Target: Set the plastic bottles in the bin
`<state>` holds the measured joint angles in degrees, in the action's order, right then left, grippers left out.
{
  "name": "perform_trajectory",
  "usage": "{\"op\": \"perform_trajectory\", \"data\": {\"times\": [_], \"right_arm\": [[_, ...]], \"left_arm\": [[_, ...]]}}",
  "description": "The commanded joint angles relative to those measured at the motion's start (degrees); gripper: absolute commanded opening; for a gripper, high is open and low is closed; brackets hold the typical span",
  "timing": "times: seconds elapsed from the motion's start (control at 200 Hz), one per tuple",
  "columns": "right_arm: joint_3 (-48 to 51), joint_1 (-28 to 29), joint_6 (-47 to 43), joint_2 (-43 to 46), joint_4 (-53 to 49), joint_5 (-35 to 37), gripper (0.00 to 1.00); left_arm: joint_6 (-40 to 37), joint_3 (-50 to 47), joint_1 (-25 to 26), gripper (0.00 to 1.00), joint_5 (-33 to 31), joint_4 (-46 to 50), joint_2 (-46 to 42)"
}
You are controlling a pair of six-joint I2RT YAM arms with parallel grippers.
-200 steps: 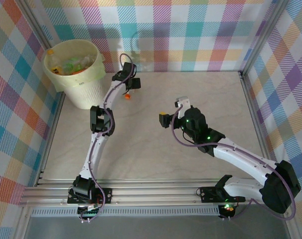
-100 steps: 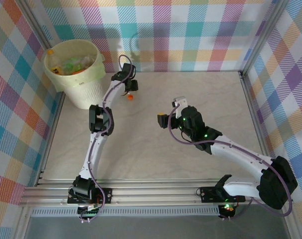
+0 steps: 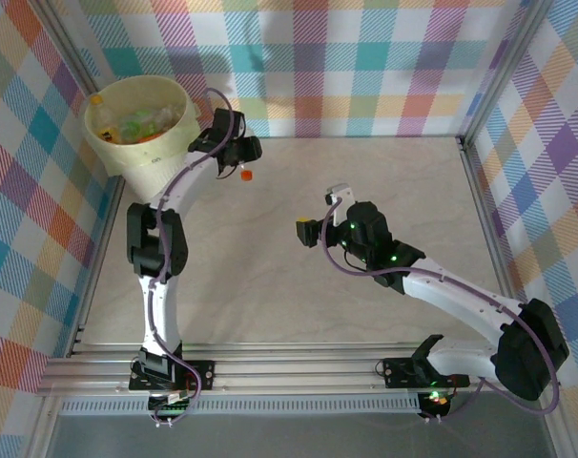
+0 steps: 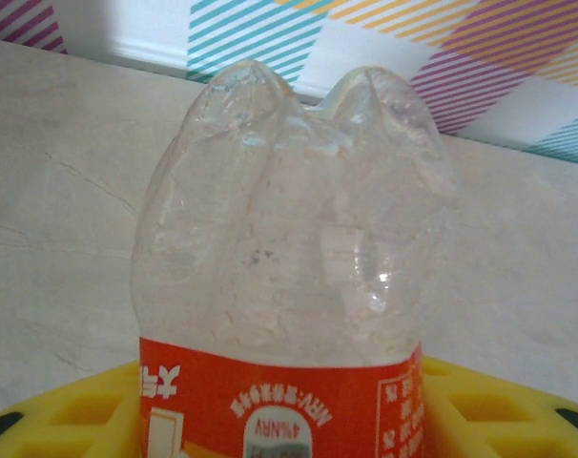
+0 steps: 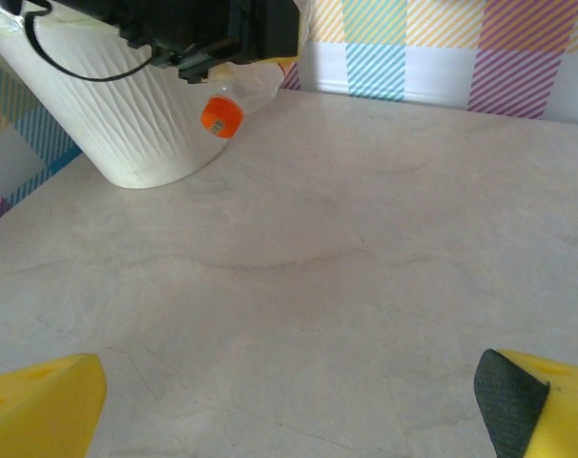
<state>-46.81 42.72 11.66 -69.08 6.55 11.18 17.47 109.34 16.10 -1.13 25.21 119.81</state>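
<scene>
Clenched in the left gripper (image 3: pixel 240 155), just right of the pale-yellow ribbed plastic bin (image 3: pixel 163 177) at the far-left corner of the tabletop (image 3: pixel 270 296), a crushed clear red-labelled, orange-capped plastic bottle (image 4: pixel 289 239); right gripper (image 3: pixel 322 212) splayed wide over bare mid-tabletop.

The bottle (image 4: pixel 289 239) is showing clear plastic and a red label with white writing. Its cap (image 5: pixel 220 115) is glowing orange. The bin (image 3: pixel 165 186) is looking pale yellow. The walls (image 3: pixel 365 67) are wearing pink, blue, orange and green checks. The table (image 3: pixel 270 315) is looking creamy. The right fingers (image 5: pixel 41 405) are shining yellow.
</scene>
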Motion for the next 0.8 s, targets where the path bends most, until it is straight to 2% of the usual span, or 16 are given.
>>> {"op": "perform_trajectory", "data": {"times": [0.0, 0.18, 0.33, 0.46, 0.655, 0.795], "right_arm": [[-2.5, -0.1, 1.2, -0.8, 1.5, -1.1, 1.00], [-2.5, -0.1, 1.8, -1.3, 2.3, -0.8, 1.00], [-2.5, -0.1, 2.4, -1.4, 2.4, -1.1, 1.00], [-2.2, -0.1, 2.4, -0.9, 2.1, -0.9, 1.00], [-1.3, -0.1, 2.7, -0.1, 2.2, -1.0, 1.00], [-0.4, -0.1, 3.4, 0.8, 2.4, -0.8, 1.00]], "left_arm": [[1.3, -4.1, 0.3, 0.51, 2.3, -5.9, -8.0], [3.2, -8.9, 0.0, 0.51, 3.5, -12.6, -17.7], [4.4, -9.6, -0.4, 0.50, 2.6, -15.5, -21.5], [5.8, -11.1, -1.6, 0.49, -2.0, -20.0, -23.9], [15.6, -15.5, -5.5, 0.49, -9.6, -33.7, -25.8], [20.0, -13.4, -8.1, 0.49, -15.1, -37.5, -23.5]]}}
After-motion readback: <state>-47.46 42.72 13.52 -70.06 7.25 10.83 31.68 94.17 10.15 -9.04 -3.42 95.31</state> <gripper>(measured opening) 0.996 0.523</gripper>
